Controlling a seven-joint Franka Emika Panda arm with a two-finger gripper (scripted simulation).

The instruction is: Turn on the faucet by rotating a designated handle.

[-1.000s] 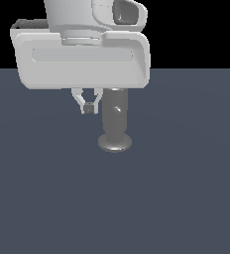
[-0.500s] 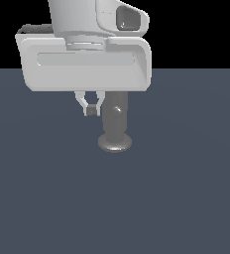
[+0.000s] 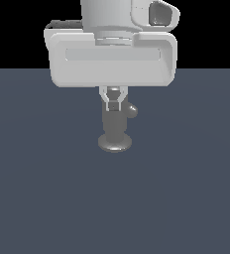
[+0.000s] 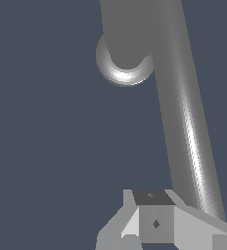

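The grey faucet (image 3: 115, 128) stands upright on its round base in the middle of the exterior view. My white gripper (image 3: 113, 104) hangs directly in front of its upper part, fingers drawn together with nothing between them. A rounded grey stub of the handle (image 3: 132, 110) pokes out on the exterior view's right of the cylinder. In the wrist view the faucet (image 4: 126, 36) is seen from above, and the handle (image 4: 184, 112) runs as a long shiny rod away from it. My gripper (image 4: 154, 222) sits right beside the rod's far end, touching or nearly touching it.
A flat dark blue-grey floor (image 3: 186, 198) spreads around the faucet, with black background behind it. No other objects show.
My gripper has slid toward the exterior view's right, from left of the faucet to in front of it. A stub of the handle now shows on the faucet's right.
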